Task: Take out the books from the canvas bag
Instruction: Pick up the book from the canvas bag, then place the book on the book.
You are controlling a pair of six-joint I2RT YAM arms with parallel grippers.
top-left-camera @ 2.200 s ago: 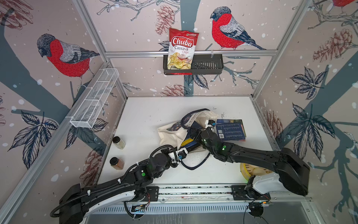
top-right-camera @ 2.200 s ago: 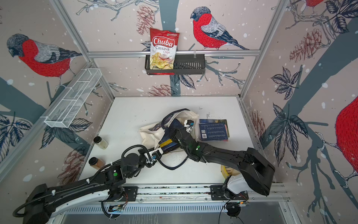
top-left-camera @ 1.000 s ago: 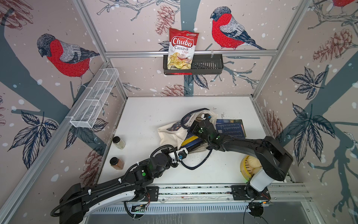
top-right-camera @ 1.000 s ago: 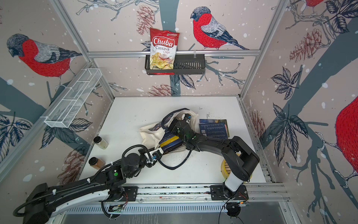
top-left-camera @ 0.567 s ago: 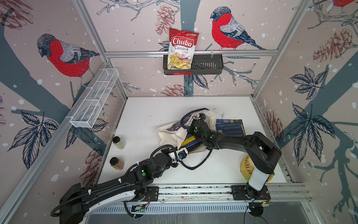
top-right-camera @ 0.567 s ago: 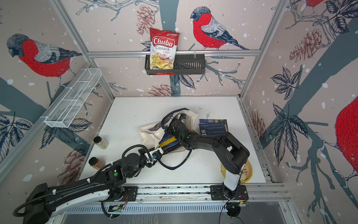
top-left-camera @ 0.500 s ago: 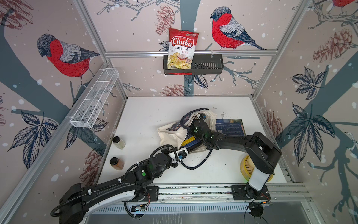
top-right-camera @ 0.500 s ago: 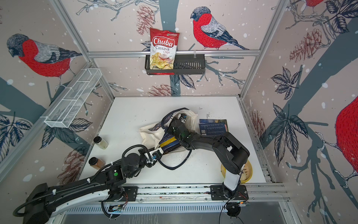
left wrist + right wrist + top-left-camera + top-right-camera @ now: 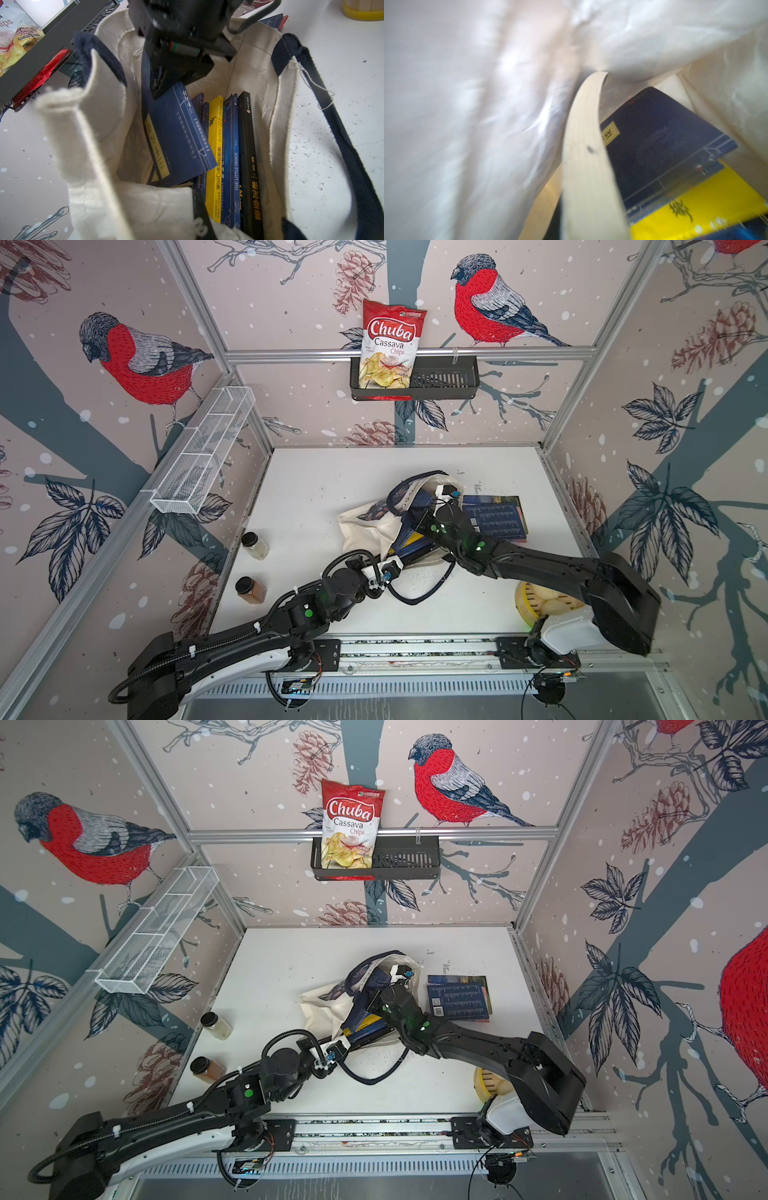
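Fig. 1. My right claw (image 9: 164, 87), reaching into the bag (image 9: 365, 526), is clamped on one navy book (image 9: 178, 135), which tilts above the row (image 9: 228, 158) of books left inside. My left claw (image 9: 392, 569) is fully closed at the bag's near rim; whether it pinches cloth I cannot tell. A pile (image 9: 494, 516) of books lies on the table (image 9: 332, 481), just beside the bag.

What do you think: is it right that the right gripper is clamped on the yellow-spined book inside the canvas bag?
Not quite. The right gripper is clamped inside the canvas bag, but on the navy book with the yellow title label, not on the yellow-spined book, which stands in the row next to it. The left wrist view shows this.
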